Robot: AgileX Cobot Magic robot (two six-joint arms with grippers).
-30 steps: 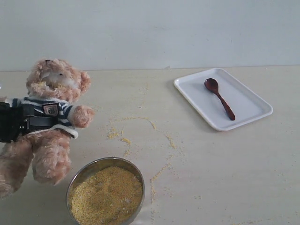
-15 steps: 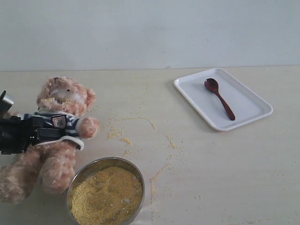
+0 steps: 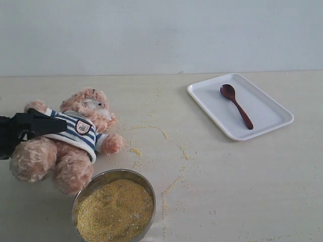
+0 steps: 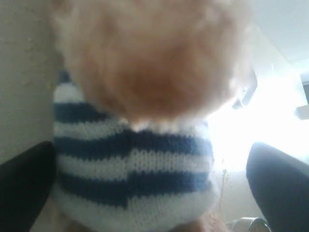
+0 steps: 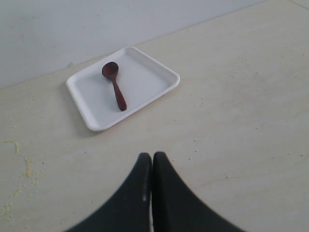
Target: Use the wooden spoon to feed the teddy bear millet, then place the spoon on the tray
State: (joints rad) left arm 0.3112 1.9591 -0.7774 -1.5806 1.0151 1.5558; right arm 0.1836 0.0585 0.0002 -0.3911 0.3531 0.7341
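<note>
The wooden spoon (image 3: 237,107) lies on the tray (image 3: 267,108); the task looks done. Around the teddy bear (image 3: 75,133) the left fingers (image 4: 277,188) gape, gripping nothing; the right fingers (image 5: 166,193) are closed, empty

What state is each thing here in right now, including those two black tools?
teddy bear, sitting up on the table
wooden spoon, lying in the tray
tray, flat on the table, holding the spoon
steel bowl, upright, nearly full
millet, heaped in the bowl, some scattered on the table
left tool, open, jaws either side of the bear
right tool, shut, empty
</note>
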